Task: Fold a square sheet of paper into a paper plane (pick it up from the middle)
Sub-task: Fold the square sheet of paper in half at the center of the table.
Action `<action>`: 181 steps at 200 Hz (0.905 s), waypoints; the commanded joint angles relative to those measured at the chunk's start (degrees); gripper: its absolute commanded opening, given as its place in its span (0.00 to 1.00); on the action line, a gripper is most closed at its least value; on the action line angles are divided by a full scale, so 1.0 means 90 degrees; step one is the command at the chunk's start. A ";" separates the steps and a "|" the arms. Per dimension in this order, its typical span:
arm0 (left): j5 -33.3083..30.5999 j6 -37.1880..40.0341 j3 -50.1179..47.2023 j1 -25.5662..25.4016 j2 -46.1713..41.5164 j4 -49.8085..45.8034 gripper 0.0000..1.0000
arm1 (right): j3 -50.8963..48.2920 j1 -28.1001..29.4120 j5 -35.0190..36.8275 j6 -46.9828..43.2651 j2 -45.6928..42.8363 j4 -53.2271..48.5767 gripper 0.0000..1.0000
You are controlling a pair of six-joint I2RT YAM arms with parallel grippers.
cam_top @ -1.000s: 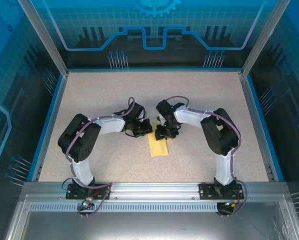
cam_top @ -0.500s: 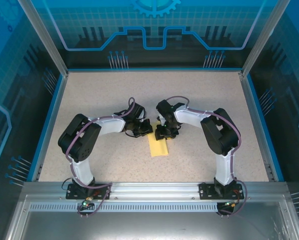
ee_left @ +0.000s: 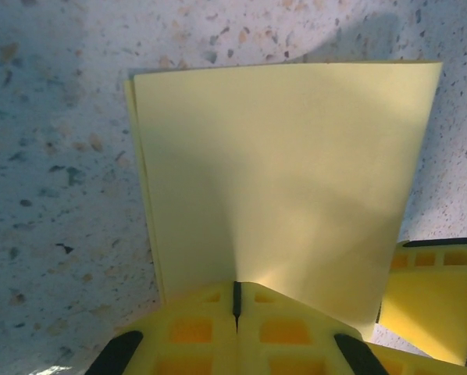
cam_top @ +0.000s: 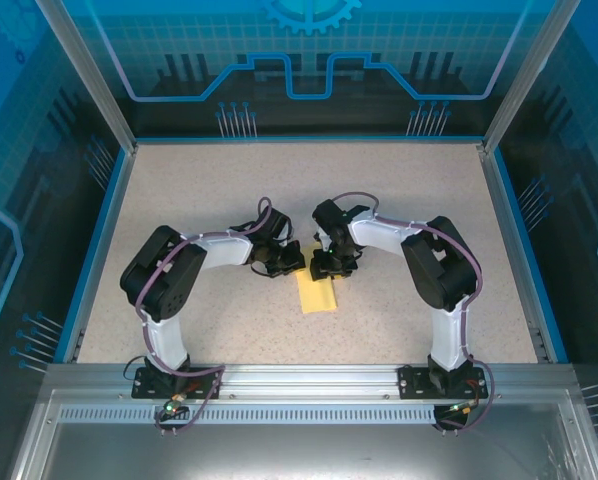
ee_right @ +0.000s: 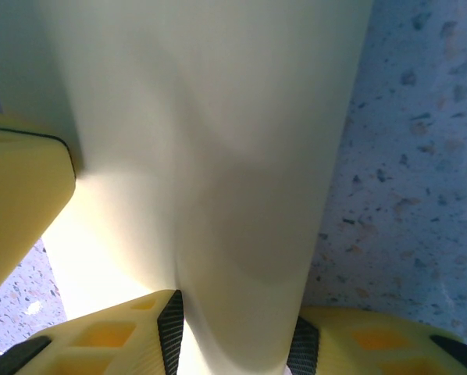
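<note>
Left arm [cam_top: 164, 280] elbow nudged right; folded square sheet of paper [cam_top: 317, 293] unmoved on table [cam_top: 179, 200], far end between 2 grippers. Left gripper [cam_top: 283, 262] clenched at sheet edge; right gripper [cam_top: 331, 268] part open around sheet, bowed between pads. Keep edges aligned, crease slowly.

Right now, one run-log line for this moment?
stage: mid-fold | sheet of paper: folded, on table | left gripper: shut on its far end | right gripper: jaws apart around paper, grip unclear
</note>
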 commanded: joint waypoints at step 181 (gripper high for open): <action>-0.0497 0.0096 -0.0847 -0.0110 0.0975 -0.0484 0.00 | -0.0652 0.0034 -0.0351 0.0206 -0.1834 0.0833 0.36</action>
